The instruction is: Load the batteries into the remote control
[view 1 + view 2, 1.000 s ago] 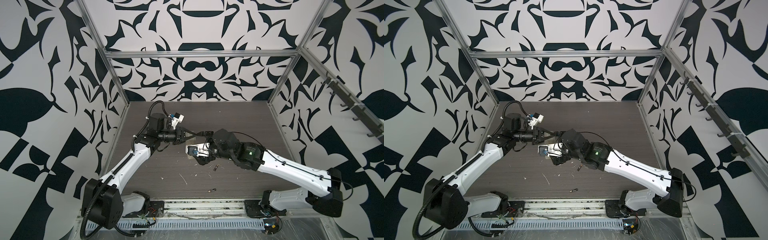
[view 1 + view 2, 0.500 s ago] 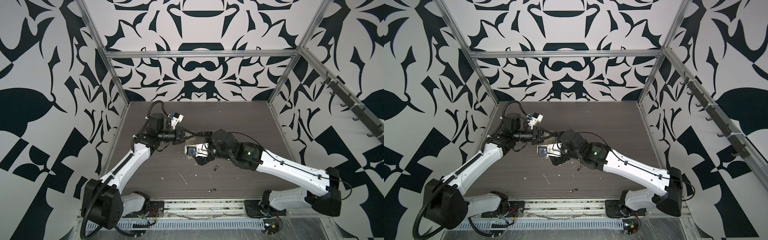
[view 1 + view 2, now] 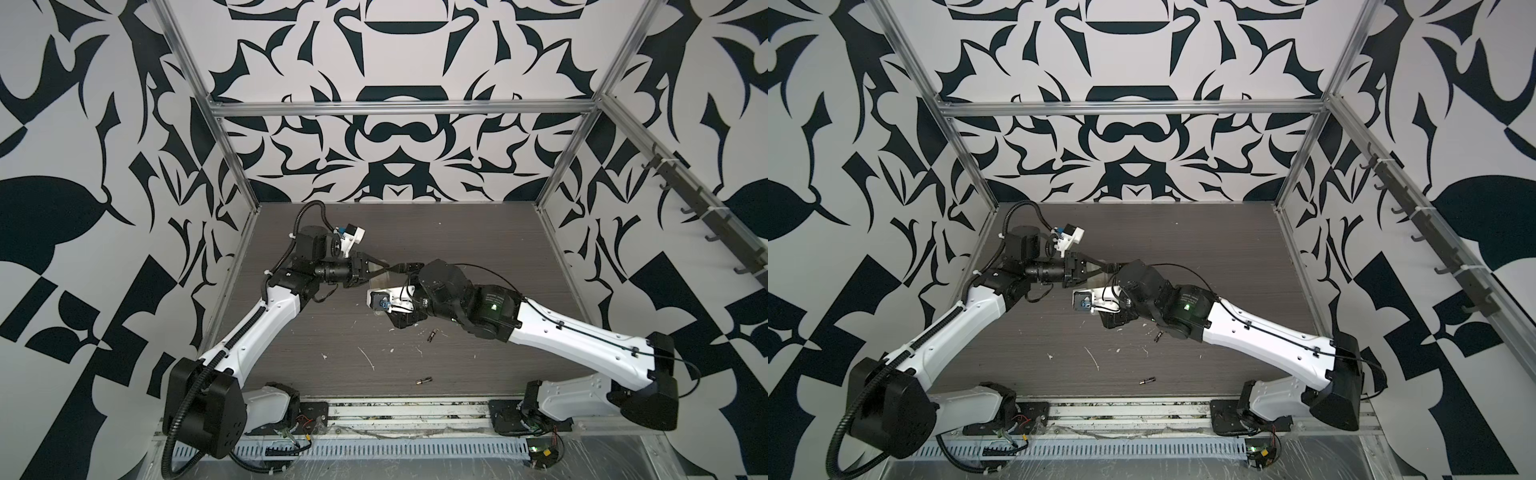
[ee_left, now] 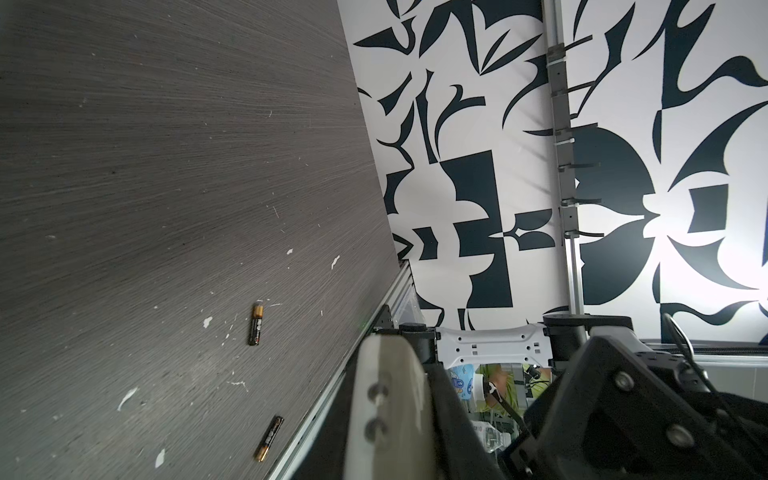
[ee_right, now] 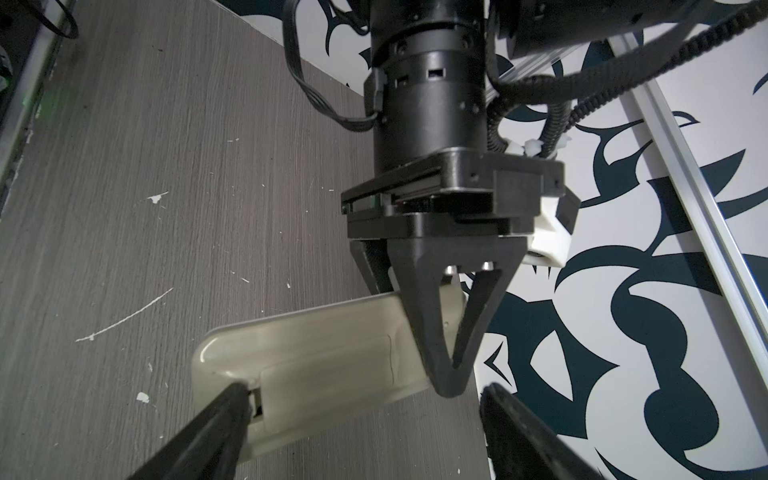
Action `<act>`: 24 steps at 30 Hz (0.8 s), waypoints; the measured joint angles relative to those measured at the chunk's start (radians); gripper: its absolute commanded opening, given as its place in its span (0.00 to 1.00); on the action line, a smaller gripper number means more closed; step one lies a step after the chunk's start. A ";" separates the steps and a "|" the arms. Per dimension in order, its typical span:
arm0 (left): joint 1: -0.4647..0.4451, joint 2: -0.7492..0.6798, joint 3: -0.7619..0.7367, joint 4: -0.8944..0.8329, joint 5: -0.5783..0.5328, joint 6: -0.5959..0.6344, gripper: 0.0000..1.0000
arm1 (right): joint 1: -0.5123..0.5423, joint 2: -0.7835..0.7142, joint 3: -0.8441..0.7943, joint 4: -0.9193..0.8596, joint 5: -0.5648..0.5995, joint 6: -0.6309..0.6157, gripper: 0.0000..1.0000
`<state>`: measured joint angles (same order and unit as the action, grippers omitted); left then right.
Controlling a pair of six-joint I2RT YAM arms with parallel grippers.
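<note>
My left gripper [image 5: 446, 384] is shut on one end of the remote control [image 5: 316, 353] and holds it level above the table, beige back toward the right wrist camera. A cover panel with a thin seam lies on that back. My right gripper [image 5: 365, 388] is open around the remote's free end. One of its fingertips [image 5: 235, 401] touches the panel's end at a small dark gap, while the other stands apart. In both top views the grippers [image 3: 384, 270] [image 3: 392, 293] meet at the table's middle left. Both batteries [image 3: 432, 334] [image 3: 424, 380] lie loose on the table, also in the left wrist view [image 4: 256, 324] [image 4: 269, 438].
White scraps [image 3: 365, 357] are scattered over the dark wood-grain table [image 3: 478, 249]. An aluminium rail [image 3: 415, 409] runs along the front edge, close to one battery. Patterned walls with metal posts close in the left, right and back sides.
The right arm has crept slightly toward the left gripper and the remote. The left arm and both batteries have not moved.
</note>
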<state>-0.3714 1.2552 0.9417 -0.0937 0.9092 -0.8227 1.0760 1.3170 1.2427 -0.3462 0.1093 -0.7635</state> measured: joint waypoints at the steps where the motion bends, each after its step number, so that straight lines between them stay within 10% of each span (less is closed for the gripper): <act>1: 0.000 0.000 0.000 0.000 0.000 0.000 0.00 | 0.000 0.000 0.000 0.000 0.001 0.000 0.90; 24: 0.005 0.000 0.000 0.024 -0.010 -0.013 0.00 | 0.008 0.000 -0.001 0.014 0.043 -0.004 0.88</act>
<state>-0.3664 1.2552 0.9417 -0.0692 0.8997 -0.8356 1.0840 1.3167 1.2419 -0.3321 0.1520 -0.7673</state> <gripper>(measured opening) 0.258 0.880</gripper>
